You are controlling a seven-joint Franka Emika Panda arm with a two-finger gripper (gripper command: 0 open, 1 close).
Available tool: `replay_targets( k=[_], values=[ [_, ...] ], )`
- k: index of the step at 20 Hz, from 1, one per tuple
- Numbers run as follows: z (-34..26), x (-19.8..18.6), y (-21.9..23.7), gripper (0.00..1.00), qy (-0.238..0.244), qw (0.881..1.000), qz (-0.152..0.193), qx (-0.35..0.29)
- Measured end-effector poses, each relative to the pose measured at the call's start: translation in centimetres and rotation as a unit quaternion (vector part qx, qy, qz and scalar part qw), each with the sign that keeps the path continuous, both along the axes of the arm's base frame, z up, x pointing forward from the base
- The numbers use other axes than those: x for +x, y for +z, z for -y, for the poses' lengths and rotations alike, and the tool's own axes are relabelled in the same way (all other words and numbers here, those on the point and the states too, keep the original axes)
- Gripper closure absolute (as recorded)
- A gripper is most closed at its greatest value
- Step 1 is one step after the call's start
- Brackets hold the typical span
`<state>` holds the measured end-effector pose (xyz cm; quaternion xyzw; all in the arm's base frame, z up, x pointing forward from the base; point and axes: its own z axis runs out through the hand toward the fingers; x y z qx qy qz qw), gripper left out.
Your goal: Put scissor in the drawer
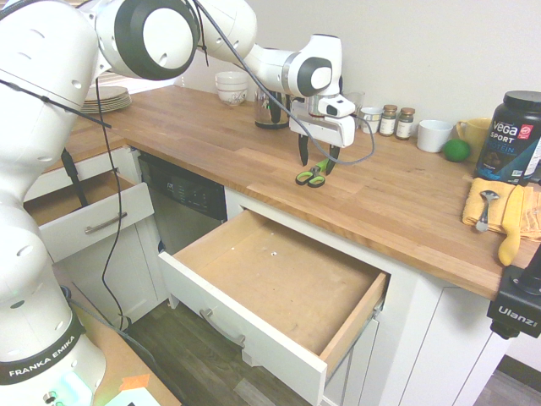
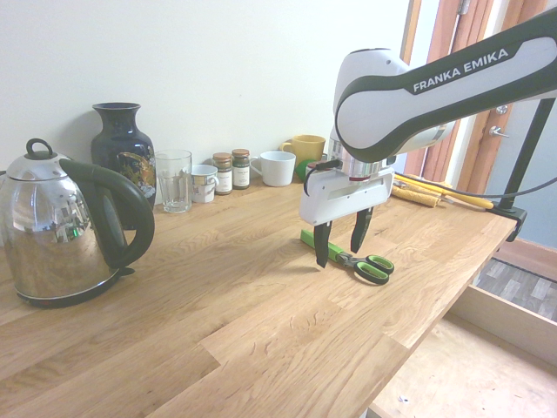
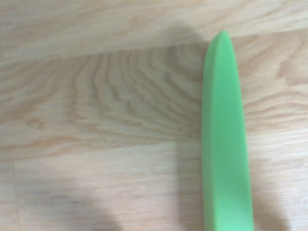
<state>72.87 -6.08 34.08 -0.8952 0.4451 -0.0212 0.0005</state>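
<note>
The scissor [image 1: 313,176] lies flat on the wooden countertop, its lime-green handles [image 2: 373,266] toward the counter's front edge and its green blade sheath [image 2: 313,239] toward the wall. My gripper [image 1: 318,157] is low over it and open, pointing down, with one finger on each side of the scissor's middle [image 2: 341,240]. Nothing is held. The wrist view shows the green sheath [image 3: 225,144] close up on the wood. The drawer [image 1: 279,288] stands pulled out below the counter's front edge, its bare wood interior empty.
A smaller drawer [image 1: 89,216] is open at the left. Along the wall stand a kettle [image 2: 61,235], vase [image 2: 124,148], glass [image 2: 173,180], spice jars [image 2: 231,170] and mugs [image 2: 277,167]. A black tub [image 1: 511,135] and a yellow cloth with a spoon [image 1: 489,207] lie at the right.
</note>
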Motion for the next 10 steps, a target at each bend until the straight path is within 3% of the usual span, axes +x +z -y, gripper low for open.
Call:
replay_targets(
  k=[2,3,10],
  values=[
    [0.07,0.01,0.06,0.00,-0.001,1.000,0.000,0.000],
    [0.08,0.01,0.06,1.00,-0.002,1.000,0.000,0.000],
    [-0.32,-0.02,0.32,1.00,-0.006,1.000,0.000,0.003]
  ],
)
